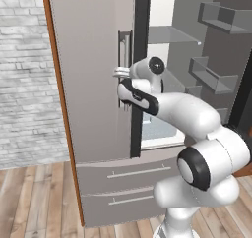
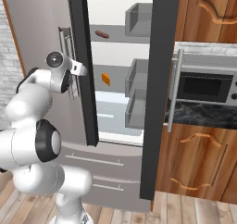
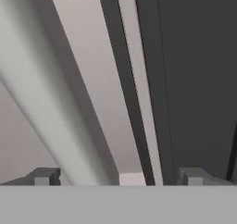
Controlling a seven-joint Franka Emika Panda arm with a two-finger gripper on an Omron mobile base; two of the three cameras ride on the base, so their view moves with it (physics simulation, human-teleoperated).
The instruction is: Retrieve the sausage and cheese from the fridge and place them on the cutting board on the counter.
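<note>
- Gripper [image 3: 115,177] — fingers spread apart, empty, at the bar handle [image 1: 124,47] of the fridge [image 1: 93,84].
- Right door stood open: sausage [image 2: 102,34] on an upper shelf, cheese [image 2: 106,79] lower.
- Beside it, counter [image 2: 203,113]; underfoot, wooden floor [image 1: 34,202]; brick wall [image 1: 24,74] left.

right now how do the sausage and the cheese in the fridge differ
The sausage is a reddish-brown, long, thin shape; the cheese is a bright orange, shorter, chunkier piece. The sausage lies on a higher shelf, the cheese sits a level lower. Both are small, inside the open fridge, and neither is touched by the gripper.
</note>
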